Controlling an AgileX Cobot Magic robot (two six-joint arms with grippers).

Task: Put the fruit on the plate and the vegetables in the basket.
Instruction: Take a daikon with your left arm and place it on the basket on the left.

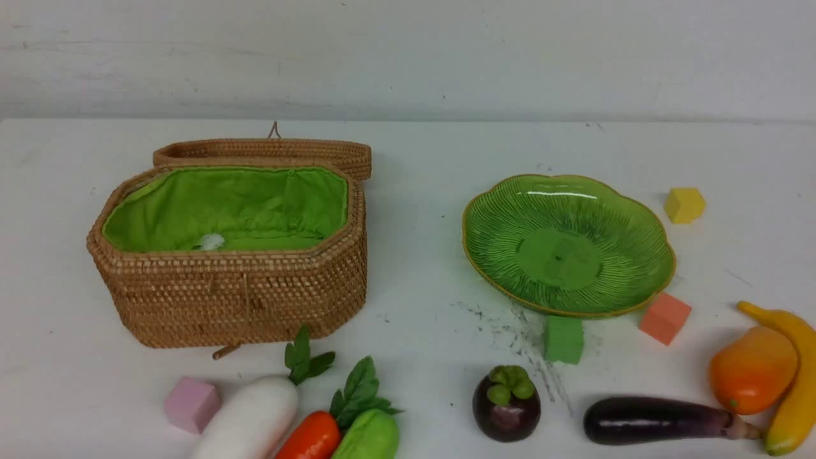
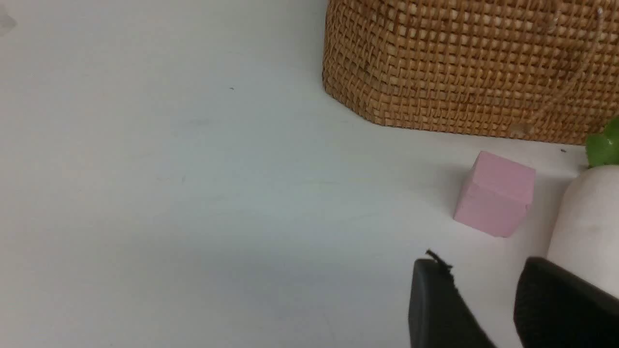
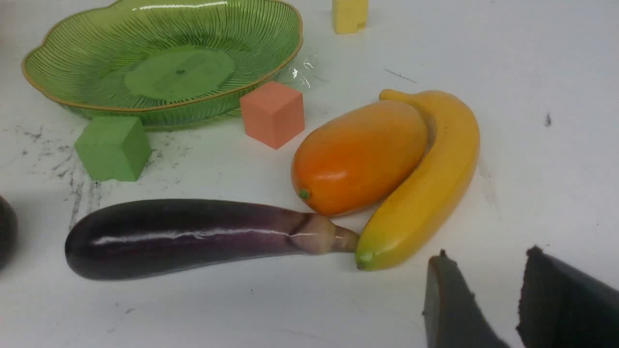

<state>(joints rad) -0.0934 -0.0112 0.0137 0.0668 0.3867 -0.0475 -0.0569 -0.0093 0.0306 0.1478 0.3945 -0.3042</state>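
Eggplant [image 3: 184,237] is long, glossy dark purple, with a pale stem

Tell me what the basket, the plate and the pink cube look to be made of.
Basket: woven wicker, matte brown; the weave shows. Plate: glossy green, ribbed, probably glass or glazed ceramic; sharp highlights. Pink cube: matte, likely foam; dull, soft-looking faces.

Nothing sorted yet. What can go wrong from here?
1. The mango lies against the banana, and the eggplant's stem reaches the banana's tip. Lifting one will likely shove the others.
2. The radish, carrot and leafy vegetable lie close together, leaving little room for the left fingers.
3. The round mangosteen may roll if nudged, and it is dark purple like the eggplant, which invites a mis-sort.
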